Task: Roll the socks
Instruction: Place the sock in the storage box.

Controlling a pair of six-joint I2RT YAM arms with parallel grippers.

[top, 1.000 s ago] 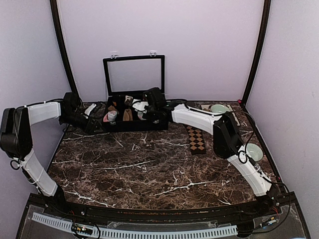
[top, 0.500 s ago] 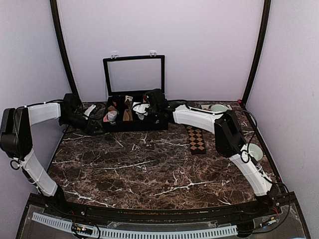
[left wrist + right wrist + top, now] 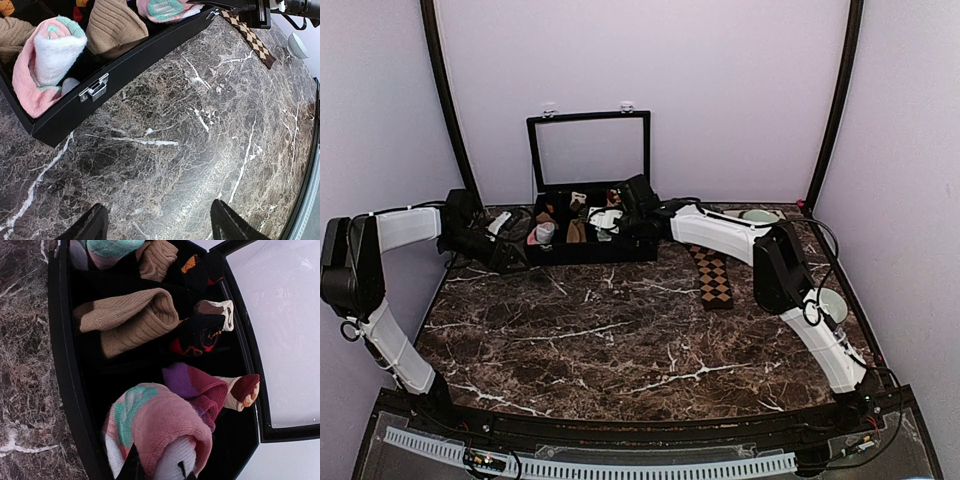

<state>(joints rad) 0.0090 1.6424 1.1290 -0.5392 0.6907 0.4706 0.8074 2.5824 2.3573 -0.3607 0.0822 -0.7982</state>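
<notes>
The right hand [image 3: 159,469] is closed on the pink sock [image 3: 160,425], which is rolled into a fat bundle with mint showing. The fingertips seem to pinch only its white inner fold, directly below the hand, over the black box [image 3: 60,340]. How deep the roll sits in its compartment I cannot tell. That thin pinch is the main risk: if the fabric clings to the fingers when they part, the roll could lift out with them or spring loose. It also presses against the purple-and-maroon bundle [image 3: 200,387] just beyond the fingers, so it may end up riding on that neighbour instead of settling in. The left hand [image 3: 159,225] is spread wide and empty, low over the marble surface [image 3: 620,340], with the box's latched front wall just ahead of it; a careless move forward could shove the box. The checked sock [image 3: 713,278] lies flat and not yet rolled on the surface, off to the right hand's right and back toward the base, so the job looks nearly done. Counted: one box; one checked sock; one second pink-and-mint roll [image 3: 47,60] besides the gripped one; two tan ribbed bundles [image 3: 130,322], [image 3: 157,257]; two dark bundles [image 3: 202,335], [image 3: 202,265] with orange marks.
</notes>
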